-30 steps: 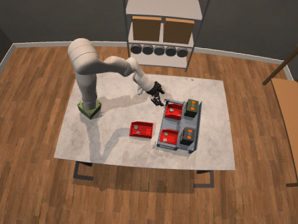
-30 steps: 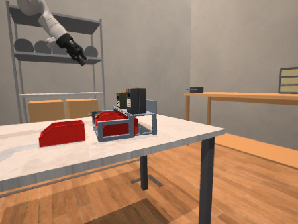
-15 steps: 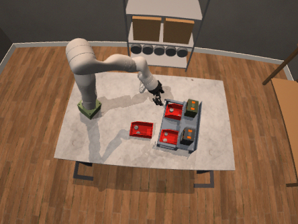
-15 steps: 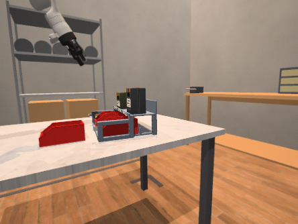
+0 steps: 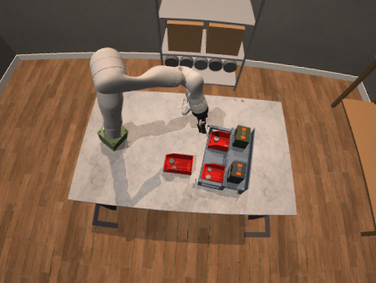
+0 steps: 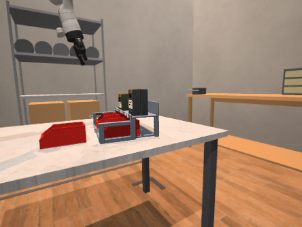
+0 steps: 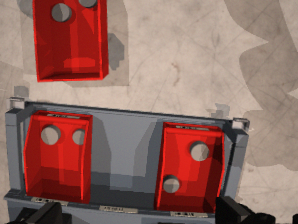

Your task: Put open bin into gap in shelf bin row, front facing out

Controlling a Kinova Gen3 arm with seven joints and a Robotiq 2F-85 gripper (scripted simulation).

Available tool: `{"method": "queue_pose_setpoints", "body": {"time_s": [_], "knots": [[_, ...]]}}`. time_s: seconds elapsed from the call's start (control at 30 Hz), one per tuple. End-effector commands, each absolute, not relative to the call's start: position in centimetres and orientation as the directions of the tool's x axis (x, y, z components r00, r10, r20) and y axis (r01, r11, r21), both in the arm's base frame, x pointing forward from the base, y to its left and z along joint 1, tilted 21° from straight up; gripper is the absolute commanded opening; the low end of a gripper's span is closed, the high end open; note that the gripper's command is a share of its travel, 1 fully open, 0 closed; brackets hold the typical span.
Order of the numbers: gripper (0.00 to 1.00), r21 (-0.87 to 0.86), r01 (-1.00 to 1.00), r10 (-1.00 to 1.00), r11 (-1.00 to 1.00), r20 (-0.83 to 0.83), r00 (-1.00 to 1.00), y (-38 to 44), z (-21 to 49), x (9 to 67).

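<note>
- Gripper point(image 5: 202, 128) point(image 6: 82, 61), jaws wide and holding nothing, hangs high, likely for a clear look.
- Loose bin point(image 5: 178, 164) point(image 6: 64, 135) point(image 7: 71, 45) sits on the table, at the shelf's point(image 5: 252, 148) point(image 6: 115, 139) point(image 7: 15, 155) nine o'clock from above, awaiting the gap.

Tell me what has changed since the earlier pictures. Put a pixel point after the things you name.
The white jointed arm's point(image 5: 157, 77) point(image 6: 68, 18) wrist end has swung to the right in both views, so the black end effector point(image 5: 202, 128) point(image 6: 81, 58) point(image 7: 137, 212) points more steeply down, its fingertips almost where they were. It is open, holding nothing. The loose red open bin point(image 5: 178, 163) point(image 6: 64, 135) point(image 7: 70, 50) and the shelf look unmoved.
</note>
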State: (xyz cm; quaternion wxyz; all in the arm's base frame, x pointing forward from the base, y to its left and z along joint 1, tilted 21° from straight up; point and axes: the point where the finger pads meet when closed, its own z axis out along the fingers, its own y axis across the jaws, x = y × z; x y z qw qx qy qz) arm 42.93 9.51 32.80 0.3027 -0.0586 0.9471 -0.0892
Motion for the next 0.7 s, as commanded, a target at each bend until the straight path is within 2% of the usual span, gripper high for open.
{"method": "queue_pose_setpoints", "body": {"time_s": [0.0, 0.13, 0.3, 0.67], "knots": [[1.0, -0.201, -0.064, -0.16, 0.978, -0.511, -0.844, 9.08, 32.99, 43.58], [1.0, -0.201, -0.064, -0.16, 0.978, -0.511, -0.844, 9.08, 32.99, 43.58], [1.0, -0.172, -0.061, -0.114, 0.983, -0.316, -0.942, 9.05, 32.84, 43.57], [1.0, -0.172, -0.061, -0.114, 0.983, -0.316, -0.942, 9.05, 32.84, 43.57]]}}
